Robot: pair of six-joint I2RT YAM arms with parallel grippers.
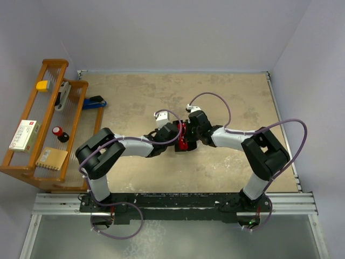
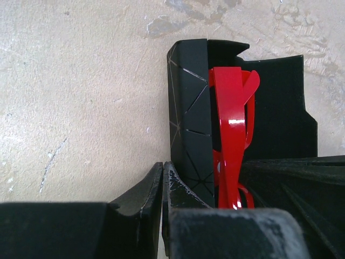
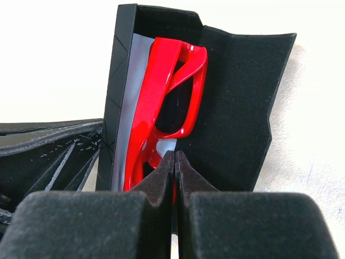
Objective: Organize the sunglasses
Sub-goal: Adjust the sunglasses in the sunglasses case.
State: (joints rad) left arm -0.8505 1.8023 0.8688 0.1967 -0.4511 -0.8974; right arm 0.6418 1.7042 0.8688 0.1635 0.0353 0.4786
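The sunglasses (image 3: 156,91), red-framed and folded, stand on edge inside an open black case (image 3: 237,97) at the table's middle (image 1: 183,139). A pale sheet (image 3: 132,81) lies between the frame and the case's left wall. My right gripper (image 3: 175,156) is shut, its tips against the near end of the red frame; only a sliver of red shows through the slit. In the left wrist view the sunglasses (image 2: 229,124) sit in the case (image 2: 188,108), and my left gripper (image 2: 162,168) is shut with nothing in it, its right finger against the case's outer wall. The two grippers (image 1: 175,132) (image 1: 191,128) meet over the case.
A wooden rack (image 1: 32,162) stands at the left edge with a yellow block (image 1: 41,85), a white box (image 1: 24,135) and a small red-capped bottle (image 1: 58,132). A blue object (image 1: 94,102) lies beside it. Walls close the table at back and right.
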